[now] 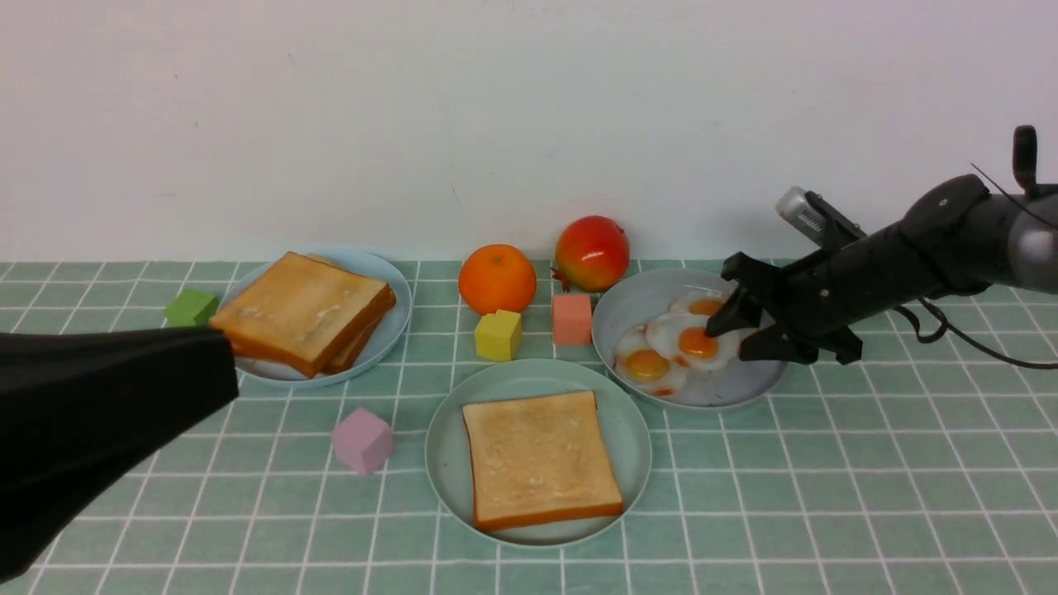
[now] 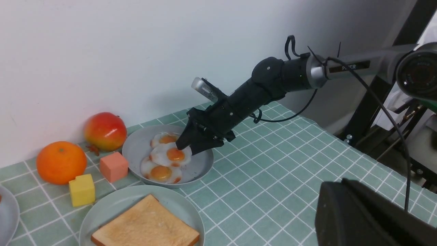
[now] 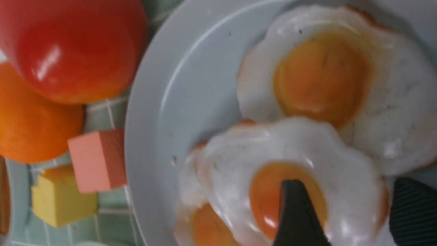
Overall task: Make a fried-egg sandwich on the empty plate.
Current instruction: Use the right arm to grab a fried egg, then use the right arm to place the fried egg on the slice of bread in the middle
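One toast slice (image 1: 537, 459) lies on the mint-green plate (image 1: 446, 446) at the front centre; both also show in the left wrist view, the toast (image 2: 146, 227) on the plate (image 2: 112, 208). More toast slices (image 1: 302, 310) are stacked on the pale blue plate (image 1: 397, 330). Three fried eggs lie on the grey plate (image 1: 628, 306). My right gripper (image 1: 729, 343) is open and low over the top egg (image 1: 690, 339). In the right wrist view (image 3: 344, 205) one finger is over the yolk and the other is beside the egg's edge. My left gripper (image 1: 227, 364) hangs shut and empty at the left.
An orange (image 1: 497, 278) and a red fruit (image 1: 592, 253) stand by the wall. A yellow block (image 1: 498, 335) and a salmon block (image 1: 572, 318) sit between the plates. A pink block (image 1: 362, 440) and a green block (image 1: 191, 307) lie to the left.
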Robot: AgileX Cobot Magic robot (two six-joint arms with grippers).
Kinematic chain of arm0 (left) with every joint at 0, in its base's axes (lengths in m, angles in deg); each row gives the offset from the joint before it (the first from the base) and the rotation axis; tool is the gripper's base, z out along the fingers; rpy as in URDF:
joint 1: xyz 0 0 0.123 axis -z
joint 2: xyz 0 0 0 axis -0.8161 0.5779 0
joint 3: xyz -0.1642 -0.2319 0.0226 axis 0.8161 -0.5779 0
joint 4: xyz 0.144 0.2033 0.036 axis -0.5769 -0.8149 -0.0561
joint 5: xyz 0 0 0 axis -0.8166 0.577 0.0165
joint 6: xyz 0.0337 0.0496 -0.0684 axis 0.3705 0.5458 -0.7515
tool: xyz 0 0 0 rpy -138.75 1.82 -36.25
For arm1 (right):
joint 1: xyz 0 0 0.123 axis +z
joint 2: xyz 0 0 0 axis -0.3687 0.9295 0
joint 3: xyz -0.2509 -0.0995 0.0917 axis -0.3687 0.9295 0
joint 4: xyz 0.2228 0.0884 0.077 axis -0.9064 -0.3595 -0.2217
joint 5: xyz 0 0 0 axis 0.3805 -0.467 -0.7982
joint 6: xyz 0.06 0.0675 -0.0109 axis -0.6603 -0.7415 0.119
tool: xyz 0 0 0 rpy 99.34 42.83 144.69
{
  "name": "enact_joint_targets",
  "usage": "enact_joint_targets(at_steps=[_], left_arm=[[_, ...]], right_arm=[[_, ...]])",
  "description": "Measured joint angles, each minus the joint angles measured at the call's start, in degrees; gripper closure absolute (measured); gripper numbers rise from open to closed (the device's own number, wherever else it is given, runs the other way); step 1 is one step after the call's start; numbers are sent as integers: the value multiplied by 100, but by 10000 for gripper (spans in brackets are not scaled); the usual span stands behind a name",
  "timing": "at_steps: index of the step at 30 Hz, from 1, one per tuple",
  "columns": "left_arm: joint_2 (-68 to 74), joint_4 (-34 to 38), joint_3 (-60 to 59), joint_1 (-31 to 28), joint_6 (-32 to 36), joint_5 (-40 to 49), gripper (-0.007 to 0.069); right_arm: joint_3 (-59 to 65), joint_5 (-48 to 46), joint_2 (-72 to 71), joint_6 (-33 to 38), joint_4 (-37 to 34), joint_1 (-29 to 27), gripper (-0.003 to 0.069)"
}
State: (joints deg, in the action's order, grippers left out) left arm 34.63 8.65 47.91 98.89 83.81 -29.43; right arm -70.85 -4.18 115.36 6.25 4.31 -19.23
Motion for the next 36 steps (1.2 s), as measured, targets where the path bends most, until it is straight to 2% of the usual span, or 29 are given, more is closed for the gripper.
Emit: enact_joint_targets(at_steps=[10, 13, 15, 16, 18, 20, 28, 31, 36], left_arm=[[0, 10, 0, 0, 0, 0, 638], [0, 10, 0, 0, 0, 0, 638], [0, 13, 0, 0, 0, 0, 638], [0, 13, 0, 0, 0, 0, 638], [0, 13, 0, 0, 0, 18, 638], [0, 13, 0, 0, 0, 61, 638], [0, 17, 0, 0, 0, 395, 638], [0, 3, 0, 0, 0, 571, 638], [0, -201, 0, 0, 0, 754, 638]], right_arm=[[-46, 24, 84, 24, -180, -5, 284], [-46, 44, 106, 84, -231, -5, 330], [-46, 58, 111, 128, -231, -5, 391], [-46, 57, 111, 134, -231, -5, 398], [-46, 59, 122, 151, -231, -5, 476], [-46, 39, 122, 155, -235, -5, 507], [-41, -106, -79, 269, -213, -5, 534], [-41, -374, -428, 446, -172, -5, 587], [-37, -1040, -1147, 555, 204, -5, 588]])
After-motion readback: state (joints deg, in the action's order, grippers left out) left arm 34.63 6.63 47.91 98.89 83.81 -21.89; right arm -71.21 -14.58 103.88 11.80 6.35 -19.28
